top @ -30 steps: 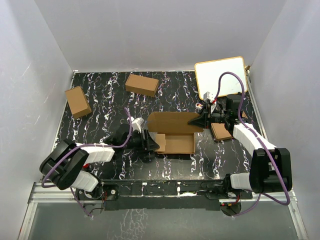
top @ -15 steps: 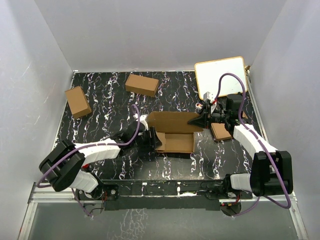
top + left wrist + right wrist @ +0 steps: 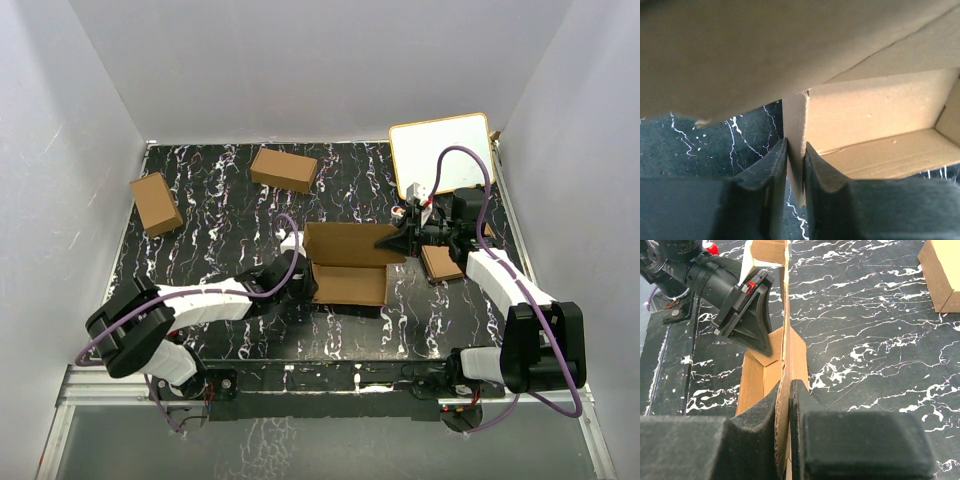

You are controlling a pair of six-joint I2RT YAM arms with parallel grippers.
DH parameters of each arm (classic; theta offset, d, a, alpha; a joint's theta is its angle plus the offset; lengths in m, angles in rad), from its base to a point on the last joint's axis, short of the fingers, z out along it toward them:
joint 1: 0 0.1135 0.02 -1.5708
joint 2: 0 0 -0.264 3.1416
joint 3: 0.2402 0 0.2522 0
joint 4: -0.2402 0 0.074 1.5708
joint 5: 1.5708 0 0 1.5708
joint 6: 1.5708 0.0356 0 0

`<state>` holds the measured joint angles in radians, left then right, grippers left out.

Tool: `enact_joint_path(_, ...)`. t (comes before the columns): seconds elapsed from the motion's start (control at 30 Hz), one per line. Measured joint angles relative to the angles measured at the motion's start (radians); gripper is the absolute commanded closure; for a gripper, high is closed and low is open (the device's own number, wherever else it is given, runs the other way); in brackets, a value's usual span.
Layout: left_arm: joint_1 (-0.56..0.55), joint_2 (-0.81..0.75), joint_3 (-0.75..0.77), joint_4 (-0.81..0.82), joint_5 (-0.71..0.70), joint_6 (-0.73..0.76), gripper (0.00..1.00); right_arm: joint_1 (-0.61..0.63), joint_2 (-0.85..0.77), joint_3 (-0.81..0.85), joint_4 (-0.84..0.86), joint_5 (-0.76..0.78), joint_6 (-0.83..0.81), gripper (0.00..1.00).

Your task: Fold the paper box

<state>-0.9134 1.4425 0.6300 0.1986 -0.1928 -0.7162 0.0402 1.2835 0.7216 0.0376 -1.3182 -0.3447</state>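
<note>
On the table, at centre: box. Pinching its 9 o'clock end wall: left gripper, one finger inside, one outside. Clamped on its upright rear panel, at the 3 o'clock end: right gripper. Out at 10 o'clock: carton; at 11 o'clock, another. At 1 o'clock, behind the right arm: board. Beside the box at 3 o'clock, under that arm: pile.

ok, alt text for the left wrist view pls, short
The left end effector pinches a thin upright end wall of the brown paper box between its two dark fingers; the box's open inside runs off to the right. Another of its cardboard panels fills the top of the picture, and the black, white-veined table shows below at left.
</note>
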Motion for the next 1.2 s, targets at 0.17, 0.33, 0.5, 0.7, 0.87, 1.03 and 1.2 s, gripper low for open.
enact_joint_path(0.17,-0.008,0.021,0.033,-0.049,-0.074,0.014,1.0,0.011,-0.002,-0.005,0.02,0.006,0.011,0.92)
enact_joint_path(0.33,-0.029,0.059,0.098,-0.129,-0.146,0.014,1.0,0.018,-0.006,-0.014,0.028,0.019,0.011,0.92)
enact_joint_path(0.5,-0.05,0.083,0.141,-0.188,-0.201,0.011,0.91,0.019,-0.008,-0.016,0.035,0.037,0.011,0.92)
enact_joint_path(0.7,-0.053,0.09,0.15,-0.209,-0.233,0.01,0.79,0.026,-0.008,-0.018,0.035,0.043,0.012,0.92)
enact_joint_path(0.87,-0.053,0.089,0.15,-0.211,-0.242,0.01,0.73,0.027,-0.008,-0.018,0.039,0.044,0.012,0.92)
enact_joint_path(1.03,-0.053,0.089,0.15,-0.211,-0.249,0.01,0.68,0.027,-0.008,-0.018,0.042,0.045,0.012,0.92)
enact_joint_path(1.2,-0.053,0.09,0.159,-0.21,-0.257,0.014,0.67,0.028,-0.008,-0.018,0.042,0.045,0.012,0.92)
